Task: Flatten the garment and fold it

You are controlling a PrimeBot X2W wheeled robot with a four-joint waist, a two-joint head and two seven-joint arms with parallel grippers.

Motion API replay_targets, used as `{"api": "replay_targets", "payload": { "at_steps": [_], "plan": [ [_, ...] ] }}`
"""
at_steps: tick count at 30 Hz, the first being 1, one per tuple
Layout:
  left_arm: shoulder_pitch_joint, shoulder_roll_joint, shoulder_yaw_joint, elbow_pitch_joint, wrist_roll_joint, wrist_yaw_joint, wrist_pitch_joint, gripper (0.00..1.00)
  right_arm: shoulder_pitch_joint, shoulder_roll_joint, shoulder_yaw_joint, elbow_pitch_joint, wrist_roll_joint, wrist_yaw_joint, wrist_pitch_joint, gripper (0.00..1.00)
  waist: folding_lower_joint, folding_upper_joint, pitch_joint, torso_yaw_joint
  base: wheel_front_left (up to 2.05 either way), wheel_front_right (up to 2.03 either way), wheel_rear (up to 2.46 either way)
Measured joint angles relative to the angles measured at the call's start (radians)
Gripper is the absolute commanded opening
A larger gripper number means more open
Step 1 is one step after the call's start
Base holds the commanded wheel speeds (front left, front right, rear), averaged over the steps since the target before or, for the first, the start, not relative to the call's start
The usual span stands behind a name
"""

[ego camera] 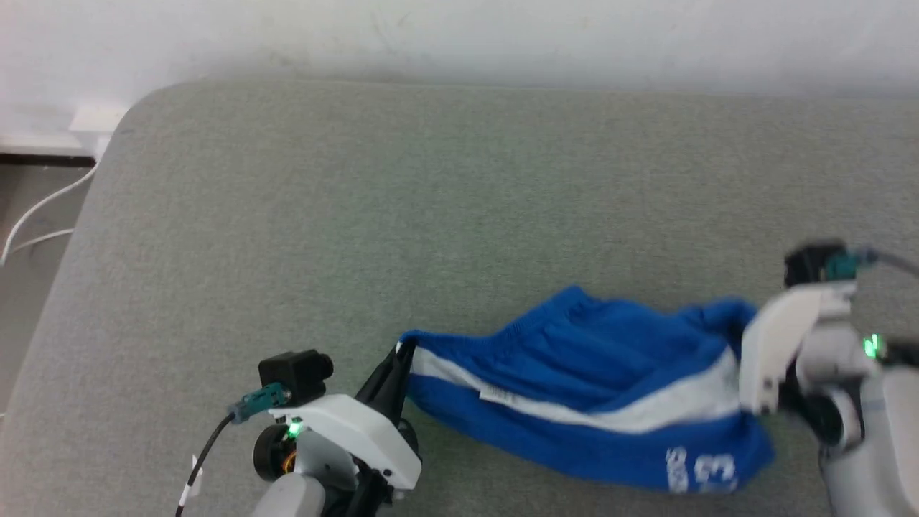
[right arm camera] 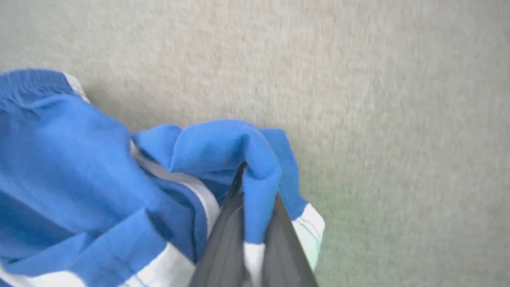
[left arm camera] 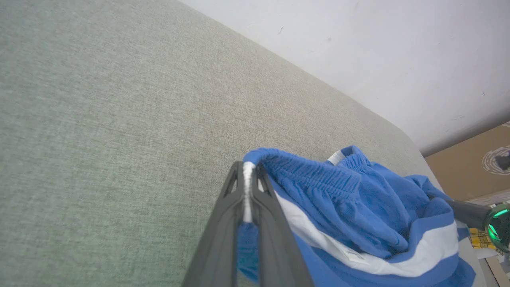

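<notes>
Two grips on one pair of shorts. First, left gripper point(left arm camera: 248, 179): fingers pressed together on the corner of the gathered waistband point(left arm camera: 306, 175), end of the white stripe point(ego camera: 646, 415) pinched between them. Second, right gripper point(right arm camera: 255, 217): clamped on a bunched blue fold at the opposite end, cloth draped over one finger. Between them, garment point(ego camera: 574, 366): strung low over the grey cushion point(ego camera: 359, 215), sagging mid-span, touching it or just clear of it, hard to tell. Not yet flat, not yet folded.

Judged risks from here:
- Slipping out of the right-hand pinch, given a bite on a loose fold rather than a clean edge.
- A twist locked in at lay-down, possibly from a hold on unmatched corners, with the right-hand part of the shorts unclear.
- Fresh creases from dragging the sagging layers sideways across the rough cushion.
- Overstretched elastic from too wide a spread.

Head view: whole span at once, sewn-in label point(ego camera: 495, 393), white lettering point(ego camera: 707, 470) near the hem, seemingly reversed. Right fingers covered there by the pale wrist housing.

Left wrist view: close look at the stripe inside the pinch, plus wall point(left arm camera: 378, 48) and a brown patch point(left arm camera: 466, 159) beyond the cushion's far edge.

Right wrist view: blurred, yet plain enough on the very pinch left covered from above
</notes>
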Motion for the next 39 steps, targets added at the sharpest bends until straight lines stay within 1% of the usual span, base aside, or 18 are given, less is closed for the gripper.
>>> {"api": "replay_targets", "payload": {
  "at_steps": [4, 8, 9, 10, 11, 14, 15, 16, 17, 20, 22, 24, 28, 31, 34, 36, 39],
  "plan": [
    [-0.021, -0.009, -0.004, 0.019, 0.001, -0.006, -0.016, 0.0, -0.165, -0.001, 0.041, 0.073, -0.026, 0.0, -0.114, 0.0, 0.0, 0.0, 0.014, 0.023, 0.0, 0.0, 0.0],
    [-0.04, -0.018, -0.004, 0.038, 0.002, -0.006, -0.039, 0.0, -0.302, 0.014, 0.114, 0.155, -0.044, 0.0, -0.238, 0.0, 0.0, 0.0, 0.029, 0.043, 0.0, 0.0, 0.0],
    [-0.043, -0.021, -0.004, 0.042, 0.002, -0.006, -0.043, 0.0, -0.325, 0.022, 0.128, 0.175, -0.043, 0.0, -0.267, 0.09, 0.0001, 0.0, 0.033, 0.047, 0.0, 0.0, 0.0],
    [-0.045, -0.022, -0.005, 0.046, 0.002, -0.006, -0.047, 0.0, -0.343, 0.028, 0.146, 0.196, -0.042, 0.0, -0.288, 0.5, 0.0001, 0.0, 0.036, 0.052, 0.0, 0.0, 0.0],
    [-0.047, -0.024, -0.006, 0.05, 0.002, -0.006, -0.05, 0.0, -0.353, 0.032, 0.16, 0.212, -0.04, 0.0, -0.305, 1.0, 0.0001, 0.0, 0.039, 0.056, 0.0, 0.0, 0.0],
    [-0.053, -0.029, -0.004, 0.059, 0.002, -0.006, -0.063, 0.0, -0.353, 0.041, 0.18, 0.24, -0.016, 0.0, -0.358, 1.0, 0.0002, 0.0, 0.045, 0.063, 0.0, 0.0, 0.0],
    [-0.053, -0.03, -0.002, 0.063, 0.002, -0.006, -0.069, 0.2, -0.348, 0.041, 0.179, 0.241, -0.009, 0.0, -0.379, 1.0, 0.0002, 0.0, 0.044, 0.062, 0.0, 0.0, 0.0],
    [-0.053, -0.03, -0.001, 0.067, 0.002, -0.006, -0.076, 0.49, -0.34, 0.041, 0.174, 0.238, -0.005, 0.0, -0.403, 1.0, 0.0001, 0.0, 0.043, 0.06, 0.0, 0.0, 0.0],
    [-0.052, -0.03, 0.0, 0.073, 0.001, -0.006, -0.081, 1.0, -0.328, 0.04, 0.167, 0.233, -0.004, 0.0, -0.425, 1.0, 0.0, 0.0, 0.04, 0.058, 0.0, 0.0, 0.0],
    [-0.048, -0.027, 0.008, 0.082, 0.001, -0.004, -0.101, 1.0, -0.254, 0.037, 0.141, 0.192, 0.007, 0.0, -0.488, 1.0, 0.0, -0.0001, 0.025, 0.048, 0.0, 0.0, 0.0],
    [-0.033, -0.019, 0.022, 0.081, 0.002, 0.007, -0.121, 1.0, -0.19, 0.033, 0.127, 0.147, 0.011, 0.0, -0.521, 1.0, -0.0002, 0.0, 0.012, 0.038, 0.0, 0.0, 0.0],
    [-0.01, 0.001, 0.041, 0.076, 0.016, 0.023, -0.158, 1.0, -0.12, 0.032, 0.112, 0.091, 0.015, 0.0, -0.548, 1.0, -0.0002, 0.0, 0.0, 0.026, 0.0, 0.0, 0.0],
    [0.02, 0.053, 0.079, 0.044, 0.095, 0.068, -0.248, 1.0, 0.023, 0.035, 0.075, -0.038, 0.009, 0.0, -0.59, 1.0, -0.0003, 0.0, -0.023, 0.004, 0.0, 0.0, 0.0],
    [0.023, 0.07, 0.106, 0.012, 0.168, 0.089, -0.273, 1.0, 0.117, 0.047, 0.071, -0.112, -0.011, 0.0, -0.579, 1.0, -0.0003, 0.0, -0.032, -0.009, 0.0, 0.0, 0.0],
    [0.026, 0.059, 0.139, -0.041, 0.24, 0.096, -0.278, 1.0, 0.168, 0.063, 0.085, -0.15, -0.032, 0.0, -0.543, 1.0, -0.0003, 0.0, -0.029, -0.017, 0.0, 0.0, 0.0],
    [0.026, 0.041, 0.166, -0.084, 0.288, 0.095, -0.278, 1.0, 0.164, 0.069, 0.097, -0.16, -0.049, 0.0, -0.521, 1.0, -0.0003, 0.0, -0.021, -0.017, 0.0, 0.0, 0.0],
    [0.027, 0.004, 0.2, -0.111, 0.339, 0.078, -0.278, 1.0, 0.12, 0.078, 0.107, -0.147, -0.071, 0.0, -0.488, 1.0, -0.0001, -0.0001, -0.006, -0.012, 0.0, 0.0, 0.0]
  ]
}}
